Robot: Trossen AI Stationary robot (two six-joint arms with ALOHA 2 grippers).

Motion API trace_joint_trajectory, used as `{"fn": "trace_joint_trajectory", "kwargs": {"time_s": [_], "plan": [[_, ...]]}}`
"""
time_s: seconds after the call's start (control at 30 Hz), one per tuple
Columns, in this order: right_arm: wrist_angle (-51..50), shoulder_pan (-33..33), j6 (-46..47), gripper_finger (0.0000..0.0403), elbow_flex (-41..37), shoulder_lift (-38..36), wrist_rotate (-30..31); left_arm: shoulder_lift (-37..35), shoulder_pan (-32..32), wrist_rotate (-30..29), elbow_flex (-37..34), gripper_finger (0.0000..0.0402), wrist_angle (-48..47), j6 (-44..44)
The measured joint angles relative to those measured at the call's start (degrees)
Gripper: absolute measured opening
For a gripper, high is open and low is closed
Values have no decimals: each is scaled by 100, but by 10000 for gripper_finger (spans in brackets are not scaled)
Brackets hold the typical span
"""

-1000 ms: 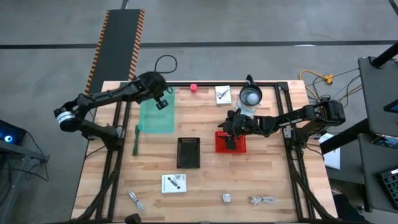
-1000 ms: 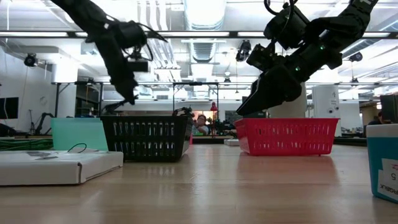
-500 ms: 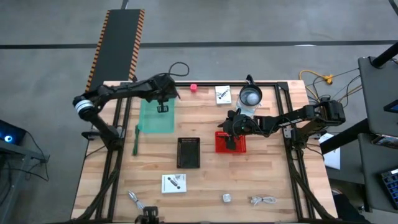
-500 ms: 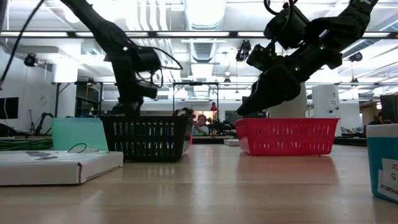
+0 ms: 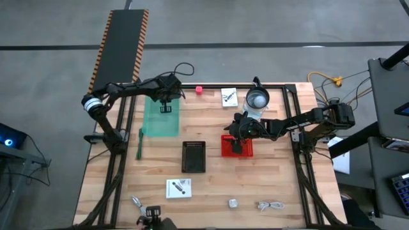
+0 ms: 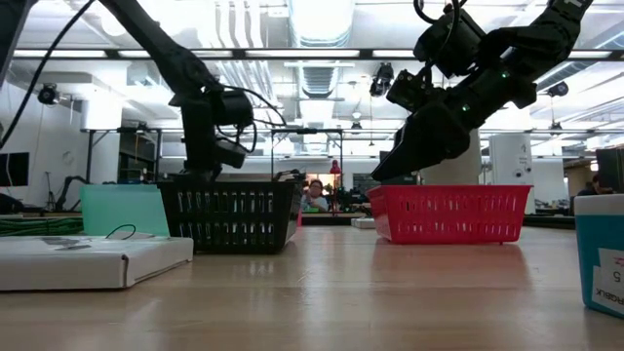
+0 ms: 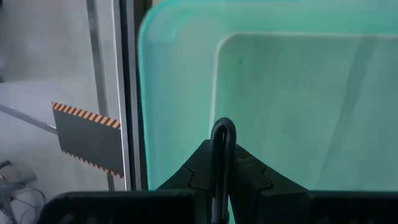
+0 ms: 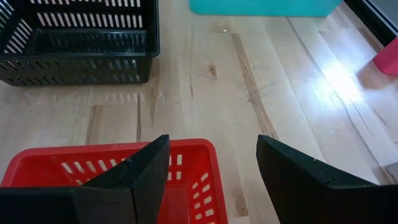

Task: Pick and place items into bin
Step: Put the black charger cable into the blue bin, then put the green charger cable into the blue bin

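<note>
My left gripper (image 5: 166,107) hangs over the far part of the teal bin (image 5: 160,121), shut on a thin dark loop (image 7: 222,132). In the low view its fingertips are hidden behind the black basket (image 6: 230,214). My right gripper (image 8: 211,162) stands open above the red basket (image 5: 249,152), with nothing between its fingers. On the table lie a white card (image 5: 229,97) and a pink blob (image 5: 199,90) at the far edge, another white card (image 5: 179,188), a silver cube (image 5: 234,203), a cable bundle (image 5: 271,205) and a clip (image 5: 139,204) near the front. My left gripper pinches the thin dark loop between its two fingers. The loop's rounded end (image 7: 222,124) sticks out past the fingertips (image 7: 245,171). The fingers slant down over the teal bin, and the loop is clear of the bin's floor.
A black basket (image 5: 193,156) stands in the table's middle, left of the red one. A clear jug (image 5: 257,99) is at the far edge, right of the card. A green stick (image 5: 139,144) lies left of the teal bin. A metal frame (image 5: 121,128) borders the table.
My left gripper has sunk toward the teal bin and rolled about its own axis, staying shut on the dark loop. Its elbow has swung in toward the table.
</note>
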Motion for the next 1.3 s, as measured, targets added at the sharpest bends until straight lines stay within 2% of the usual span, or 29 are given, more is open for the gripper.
{"fn": "trace_joint_trajectory", "kwargs": {"time_s": [0.37, 0.97, 1.3], "plan": [[0, 0, -1, 224, 0, 0, -1, 1, 30, 44, -26, 15, -8, 75], [0, 2, -1, 224, 0, 0, -4, -2, 25, 0, -31, 112, 17, 49], [-1, 1, -2, 224, 0, 0, -7, -226, -47, -278, -37, 124, -136, -312]]}}
